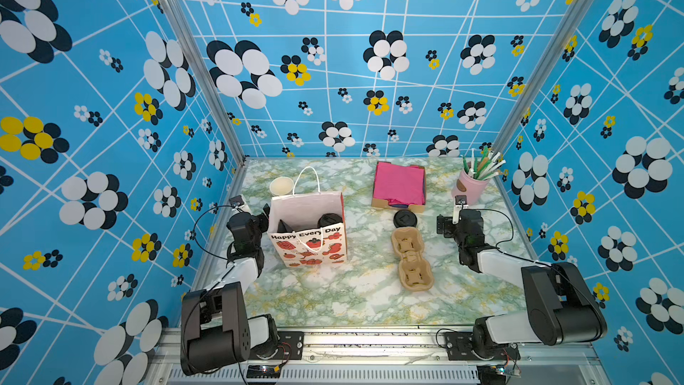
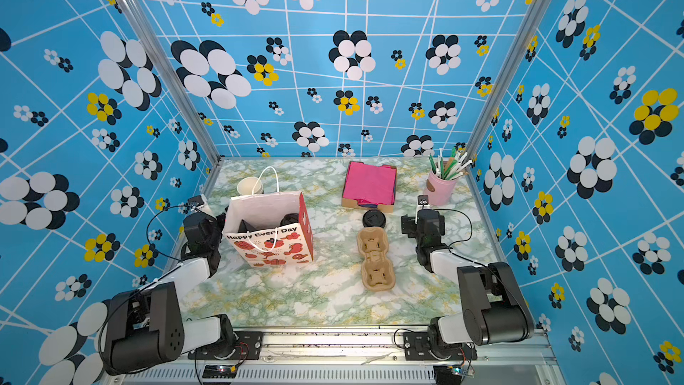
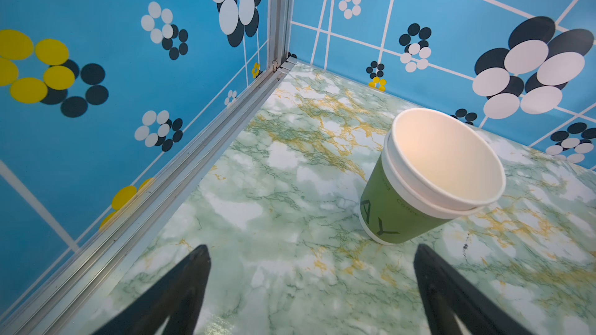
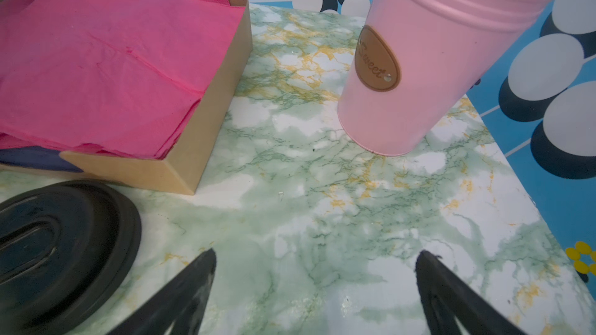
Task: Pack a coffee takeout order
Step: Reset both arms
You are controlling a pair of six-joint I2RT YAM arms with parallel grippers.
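You are working on a glossy tabletop (image 1: 351,301) printed as green-and-white marble with yellow veins. It is framed in aluminium rail and walled on three sides by blue panels (image 1: 370,68) with white grid lines and black, white and yellow dot flowers. Near the left edge a white paper bag (image 1: 307,250) with red prints and cord handles stands open. Inside it you can see a round black lid (image 1: 329,221) and a dark, pointed black napkin (image 1: 284,225) side by side; what sits under the lid is hidden. Behind the bag, toward the far left corner, a green paper cup (image 3: 387,207) stands upright with a white rim nested in it. At the far edge a brown cardboard tray (image 4: 180,169) holds crinkled pink napkins (image 1: 399,183). Just in front of it lies a second black lid (image 4: 58,246), then a moulded pulp cup carrier (image 1: 411,259). In the far right corner a smooth pink tin (image 4: 419,75) holds wrapped straws (image 1: 481,166). Your left tool (image 3: 310,249) and right tool (image 4: 316,252) are both spread wide and empty.
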